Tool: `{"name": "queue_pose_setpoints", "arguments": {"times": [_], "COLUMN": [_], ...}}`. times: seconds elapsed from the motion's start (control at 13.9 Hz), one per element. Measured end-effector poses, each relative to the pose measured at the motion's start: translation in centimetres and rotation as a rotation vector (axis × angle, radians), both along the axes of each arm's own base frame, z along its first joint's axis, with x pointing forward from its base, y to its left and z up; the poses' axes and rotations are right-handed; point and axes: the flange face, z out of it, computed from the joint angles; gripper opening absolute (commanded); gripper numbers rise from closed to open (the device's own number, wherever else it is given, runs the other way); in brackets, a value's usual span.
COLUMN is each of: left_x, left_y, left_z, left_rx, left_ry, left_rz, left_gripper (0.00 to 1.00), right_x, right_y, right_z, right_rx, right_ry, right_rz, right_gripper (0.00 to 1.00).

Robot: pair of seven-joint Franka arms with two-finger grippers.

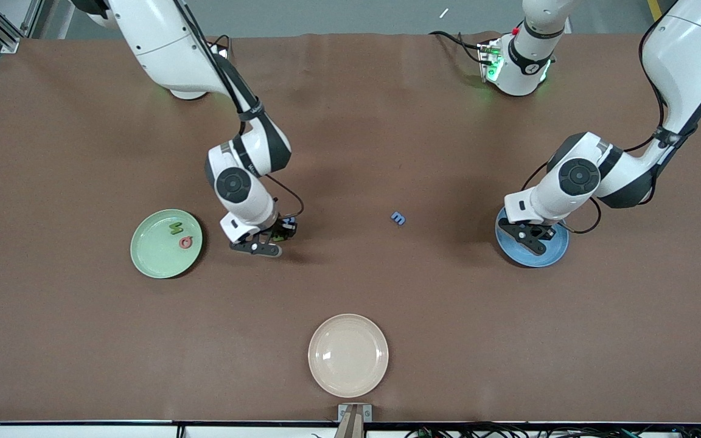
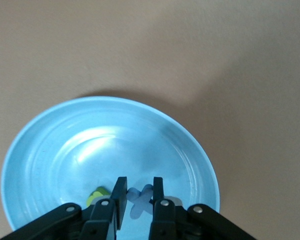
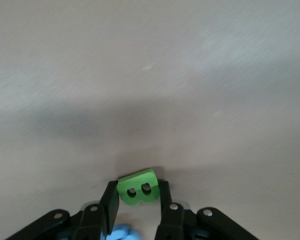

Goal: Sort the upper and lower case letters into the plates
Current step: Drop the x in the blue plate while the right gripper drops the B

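Down low at the desk (image 1: pixel 350 152), my right pincer (image 1: pixel 268 242) was clenched on a green B (image 3: pixel 137 187), fingers (image 3: pixel 110 202) pressed to either side of it, just beside the mint plate (image 1: pixel 149 255) toward my right arm's end. That plate carried a green letter (image 1: pixel 175 229) and a red letter (image 1: pixel 186 243), lying close together on the side toward the pincer. In the right wrist view a light blue piece (image 3: pixel 124 233) showed under the B, between the fingers' roots; what it was I couldn't tell.

Over at my left arm's end, my left pincer (image 1: pixel 536 238) hung above the blue plate (image 1: pixel 548 258), clamped on a pale blue letter. The left wrist view showed its fingers (image 2: pixel 119 195) standing over the plate's floor, where a yellow-green letter (image 2: pixel 96 196) lay.

Between the two arms, out on the bare brown desk, sat a small blue m (image 1: pixel 398 218), well apart from every plate. Nearest the front camera, midway along the desk's edge, lay the cream plate (image 1: pixel 348 354), with a small bracket (image 1: pixel 354 413) at the edge just below it.
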Motion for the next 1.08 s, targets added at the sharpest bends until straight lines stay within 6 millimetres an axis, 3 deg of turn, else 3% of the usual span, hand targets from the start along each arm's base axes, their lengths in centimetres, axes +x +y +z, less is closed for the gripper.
{"name": "queue_pose_setpoints", "arguments": {"times": [0.14,0.36,0.58,0.65,0.72,0.79,0.86,1.08], "left_x": [-0.5,-0.8,-0.9,-0.9,-0.9,-0.9,-0.8,-0.4], "left_y": [0.5,1.1,1.4,1.4,1.4,1.4,1.4,1.5], "left_z": [-0.8,-2.0,-2.4,-2.4,-2.4,-2.4,-2.3,-2.0], "left_rx": [0.012,0.013,0.014,0.014,0.014,0.014,0.014,0.013], "left_ry": [0.011,0.032,0.037,0.037,0.036,0.036,0.034,0.025], "left_rz": [-0.008,-0.004,-0.005,-0.005,-0.005,-0.005,-0.005,0.004], "left_gripper": [0.02,0.04,0.12,0.23,0.47,0.83,1.00,1.00], "right_x": [2.1,4.5,5.7,5.7,5.5,5.3,5.0,4.4], "right_y": [-4.5,-13.3,-22.1,-24.2,-25.9,-27.1,-27.7,-28.7], "right_z": [2.2,5.3,5.9,5.6,5.3,5.0,4.6,3.7], "right_rx": [-0.002,0.023,0.040,0.031,0.021,0.012,0.004,-0.005], "right_ry": [0.050,0.090,0.093,0.099,0.106,0.115,0.125,0.146], "right_rz": [0.054,0.155,0.256,0.278,0.293,0.300,0.305,0.303], "right_gripper": [0.00,0.00,0.00,0.00,0.00,0.00,0.01,0.01]}}
